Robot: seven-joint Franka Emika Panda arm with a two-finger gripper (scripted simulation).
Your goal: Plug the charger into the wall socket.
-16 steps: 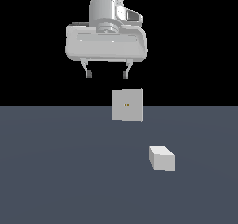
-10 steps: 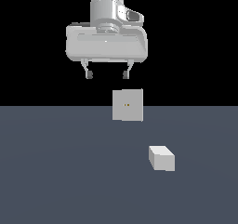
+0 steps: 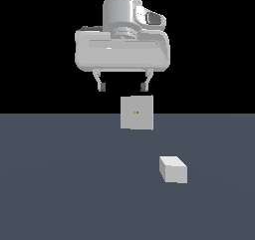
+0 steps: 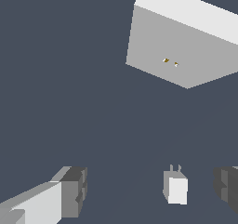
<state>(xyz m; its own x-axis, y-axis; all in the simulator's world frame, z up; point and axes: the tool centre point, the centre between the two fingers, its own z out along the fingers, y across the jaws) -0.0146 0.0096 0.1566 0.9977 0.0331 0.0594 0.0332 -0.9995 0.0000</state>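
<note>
The charger is a small light grey-white block lying on the dark floor, toward the exterior view's right and nearer the camera than the socket. In the wrist view the charger shows two short prongs pointing toward the socket. The wall socket is an upright light grey square plate with two tiny yellowish holes; it also shows in the wrist view. My gripper hangs open and empty high above the floor, above the socket. Both fingertips show in the wrist view, one on each side of the charger, apart from it.
A dark grey floor spreads under everything, with black background above it. Nothing else shows on it.
The gripper has shifted slightly to the exterior view's right. The charger and the socket have not moved.
</note>
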